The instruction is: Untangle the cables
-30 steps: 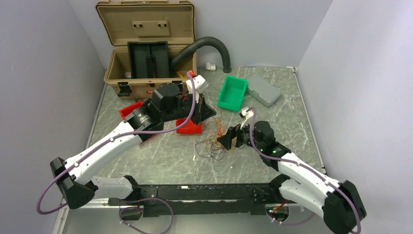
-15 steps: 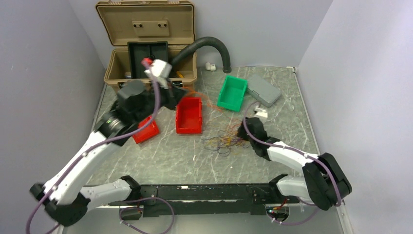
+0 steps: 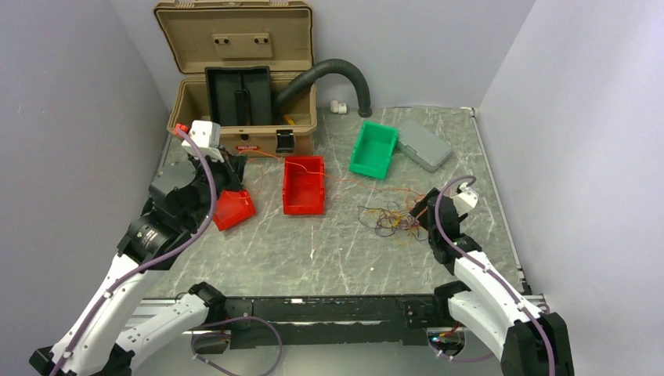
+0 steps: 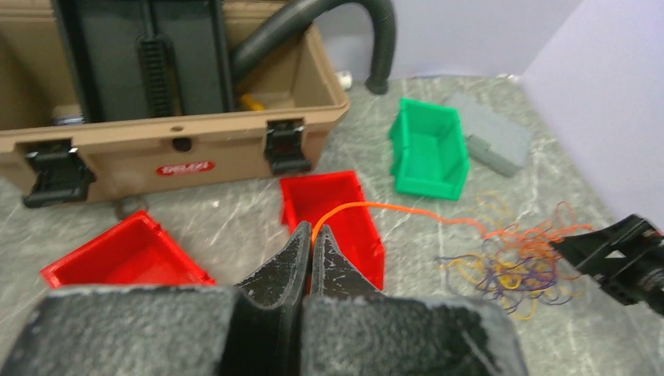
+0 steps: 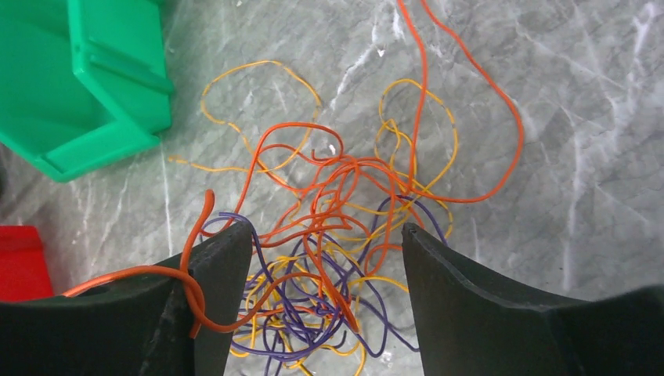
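Your left gripper (image 4: 312,238) is clamped on one orange cable (image 4: 407,210) stretched over a red bin (image 4: 366,244); your right gripper (image 5: 325,254) stands open astride the cables (image 3: 385,222), toward the table's (image 3: 313,254) right edge.

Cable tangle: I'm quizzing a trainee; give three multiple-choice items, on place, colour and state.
1. The tangle lies: A in the tan case; B on the table by the right gripper; C in the green bin.
2. The strand in the left gripper is: A orange; B purple; C yellow.
3. The right gripper's jaws are: A shut; B open; C out of view.
Key: B, the wires lie on bare tabletop; A, an orange strand leaves its closed jaws; B, the tangle shows through the wide gap.
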### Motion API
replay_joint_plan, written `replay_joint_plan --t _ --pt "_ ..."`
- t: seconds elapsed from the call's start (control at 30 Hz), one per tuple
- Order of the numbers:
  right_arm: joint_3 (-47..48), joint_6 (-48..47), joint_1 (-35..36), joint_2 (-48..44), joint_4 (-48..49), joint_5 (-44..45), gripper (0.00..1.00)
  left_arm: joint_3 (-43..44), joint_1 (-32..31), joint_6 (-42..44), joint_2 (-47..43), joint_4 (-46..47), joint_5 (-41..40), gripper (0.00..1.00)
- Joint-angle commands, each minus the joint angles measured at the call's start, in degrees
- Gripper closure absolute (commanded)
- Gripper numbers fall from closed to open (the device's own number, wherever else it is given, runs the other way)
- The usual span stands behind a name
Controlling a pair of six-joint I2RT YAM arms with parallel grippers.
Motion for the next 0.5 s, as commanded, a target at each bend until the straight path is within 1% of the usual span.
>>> replay_joint_plan --t 0.0,0.1,0.23,0.27,0.3,0.4,0.47 --pt "4.8 -6.2 -0.3 0.7 -1.7 -0.5 0.26 1.7 0.6 3.5 -0.6 -2.6 -4.1 1.0" --pt "5.5 -12.6 -0.3 0.9 1.6 -6.1 0.18 1.9 0.6 3.9 -0.6 -3.2 -3.1 1.0" --pt "7.0 -18.6 -0.2 0.1 3.5 -14.9 0.08 0.7 0.7 5.3 -0.8 -1.5 2.7 1.0" --pt "7.4 -20.1 -0.2 -0.2 4.1 -16.9 0.07 0.4 0.6 5.7 -0.8 -0.9 3.9 1.0" --pt "7.8 -21.3 -0.2 -0.4 4.5 -18.4 0.08 0.1 0.6 5.7 -0.8 -0.7 4.7 1.0" --pt "8.1 -23.5 -0.1 -1.7 7.0 -21.8 0.22 0.1 0.6 6.2 -0.5 -0.4 6.4 1.0" --pt "8.0 -24.4 -0.1 -2.1 9.2 -23.8 0.25 0.4 0.6 6.5 -0.5 -0.5 6.7 1.0"
